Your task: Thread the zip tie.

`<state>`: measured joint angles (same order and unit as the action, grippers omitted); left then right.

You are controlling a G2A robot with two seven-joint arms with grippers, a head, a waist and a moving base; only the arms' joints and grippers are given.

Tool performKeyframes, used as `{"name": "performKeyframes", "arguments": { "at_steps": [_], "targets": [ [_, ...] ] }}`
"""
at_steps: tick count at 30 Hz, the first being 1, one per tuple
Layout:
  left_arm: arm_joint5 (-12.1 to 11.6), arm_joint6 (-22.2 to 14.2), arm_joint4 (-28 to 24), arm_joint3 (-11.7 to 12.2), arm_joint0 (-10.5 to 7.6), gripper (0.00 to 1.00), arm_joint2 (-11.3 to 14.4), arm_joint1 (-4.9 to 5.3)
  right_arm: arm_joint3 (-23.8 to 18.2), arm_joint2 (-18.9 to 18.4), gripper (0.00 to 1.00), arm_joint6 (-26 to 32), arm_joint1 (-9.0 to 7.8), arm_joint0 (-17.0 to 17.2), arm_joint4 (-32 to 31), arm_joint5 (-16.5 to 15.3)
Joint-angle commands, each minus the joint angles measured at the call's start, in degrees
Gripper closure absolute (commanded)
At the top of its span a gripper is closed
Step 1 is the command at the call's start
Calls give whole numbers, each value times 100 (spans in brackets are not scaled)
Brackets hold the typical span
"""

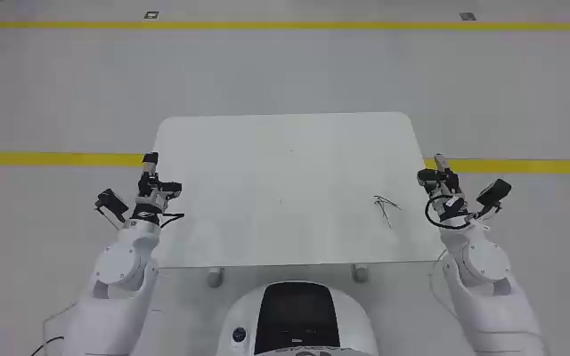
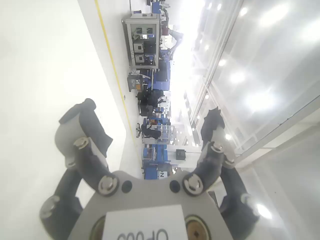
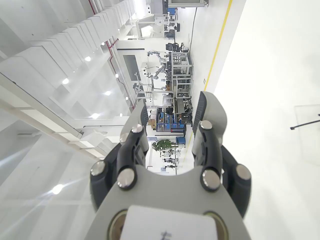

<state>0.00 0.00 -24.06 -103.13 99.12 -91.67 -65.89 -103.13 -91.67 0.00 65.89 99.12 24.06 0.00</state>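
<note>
The zip tie [image 1: 386, 208] lies on the white table [image 1: 276, 169], in its right part, somewhat nearer to the robot's side than to the far edge. It looks like a small cluster of very thin dark strands that cross each other, so I cannot give one sure long axis. The longest piece seems to run obliquely from the far side toward the near side.

In the right wrist view a dark strand [image 3: 305, 124] with a small head at its end lies flat on the smooth, pale surface.

The right gripper [image 1: 440, 165] is near the tie, at the table's right edge. The tie lies inward from its fingers, toward the middle of the table. The left gripper [image 1: 150, 164] is well apart from it, at the opposite edge, so I judge that the right arm should go first.

Both grippers hold nothing. The left fingers [image 2: 82, 123], dark and rounded, stand wide apart. The right fingers [image 3: 203, 111], grey with ribbed pads, stand moderately apart.
</note>
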Motion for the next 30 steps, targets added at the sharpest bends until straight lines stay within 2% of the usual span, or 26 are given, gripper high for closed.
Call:
{"name": "performKeyframes", "arguments": {
  "at_steps": [1, 2, 4, 8, 12, 15, 24, 27, 30],
  "targets": [
    [0, 0, 0, 0, 0, 0, 0, 0, -37, -13, 0, 63, -18, -39, -272, 12],
    [0, 0, 0, 0, 0, 0, 0, 0, -50, -17, 0, 297, -62, -128, -926, 139],
    [0, 0, 0, 0, 0, 0, 0, 0, -30, -17, 0, 749, -101, -338, -1272, 417],
    [0, 0, 0, 0, 0, 0, 0, 0, 149, 6, 0, 1879, -175, -801, -1608, 666],
    [0, 0, 0, 0, 0, 0, 0, 0, 306, 204, 0, 2929, -278, -1223, -2700, 813],
    [0, 0, 0, 0, 0, 0, 0, 0, 351, 353, 0, 3428, -343, -1464, -3522, 583],
    [0, 0, 0, 0, 0, 0, 0, 0, 351, 353, 0, 3428, -343, -1464, -3522, 583],
    [0, 0, 0, 0, 0, 0, 0, 0, 270, 356, 0, 3744, -386, -1485, -3886, 343],
    [0, 0, 0, 0, 0, 0, 0, 0, 266, 304, 0, 4329, -462, -1643, -4430, 118]
  ]
}}
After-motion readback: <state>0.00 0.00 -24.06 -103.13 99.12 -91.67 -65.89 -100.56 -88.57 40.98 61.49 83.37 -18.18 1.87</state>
